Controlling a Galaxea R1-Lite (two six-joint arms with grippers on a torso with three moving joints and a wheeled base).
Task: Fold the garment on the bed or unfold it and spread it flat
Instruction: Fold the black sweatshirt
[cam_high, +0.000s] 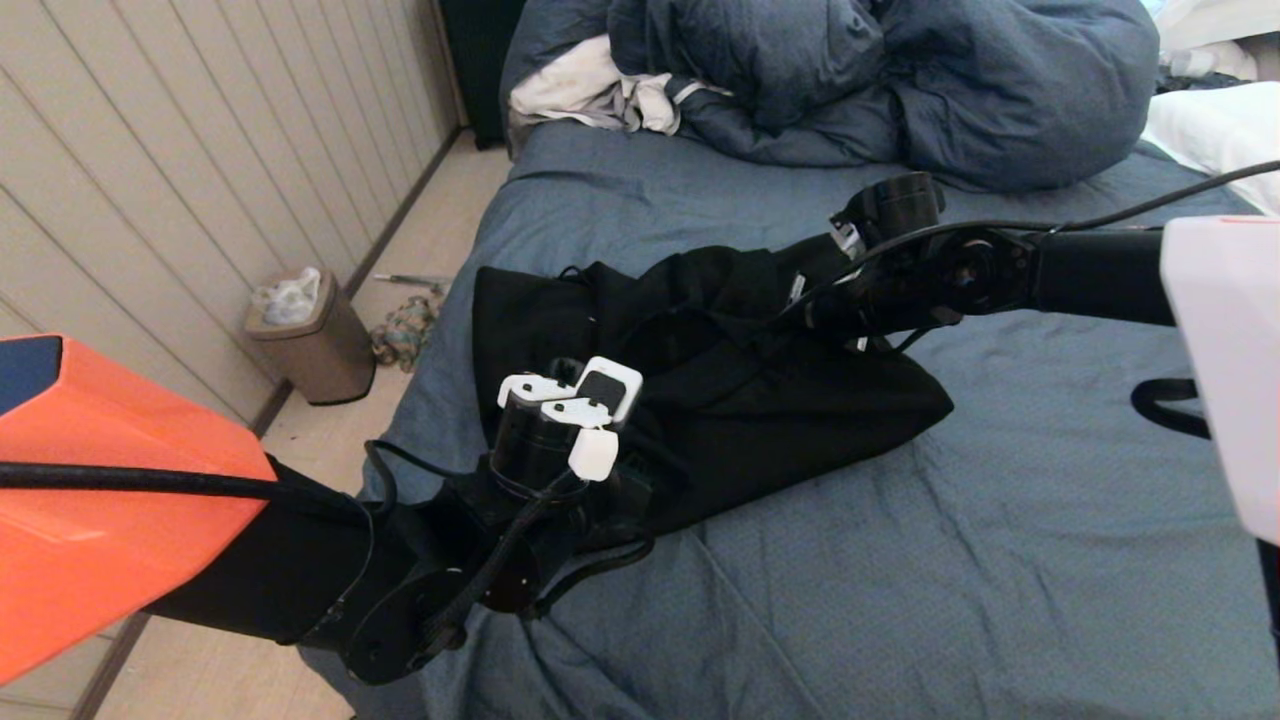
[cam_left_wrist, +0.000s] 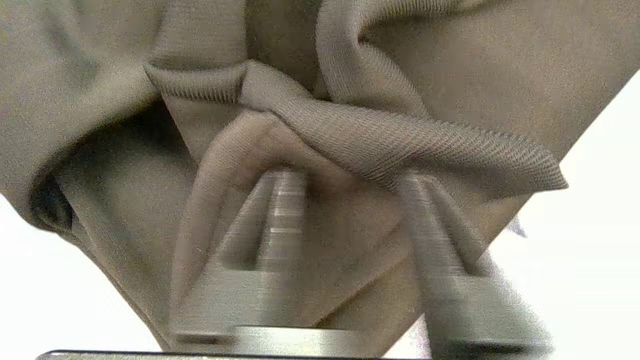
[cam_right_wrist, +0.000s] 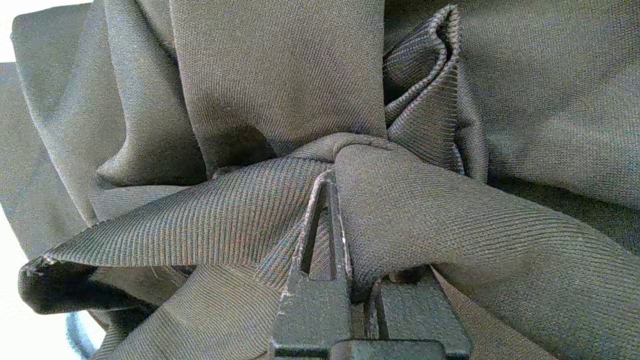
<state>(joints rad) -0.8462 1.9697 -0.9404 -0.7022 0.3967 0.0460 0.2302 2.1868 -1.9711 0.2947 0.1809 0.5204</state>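
The black garment (cam_high: 760, 400) lies crumpled in a heap on the blue-grey bed (cam_high: 1000, 560), left of centre. My left gripper (cam_left_wrist: 350, 175) is at the heap's near left edge, closing on a bunched fold of the garment (cam_left_wrist: 360, 135); in the head view the wrist (cam_high: 560, 420) hides its tips. My right gripper (cam_high: 800, 315) reaches in from the right at the heap's far side. It is shut on a thick fold of the garment (cam_right_wrist: 450, 215), which wraps over one finger and hides it.
A puffy dark blue duvet (cam_high: 900, 90) and a white-grey cloth (cam_high: 590, 90) are piled at the head of the bed. A white pillow (cam_high: 1215, 130) lies far right. A tan waste bin (cam_high: 310, 345) stands on the floor by the wall, left of the bed.
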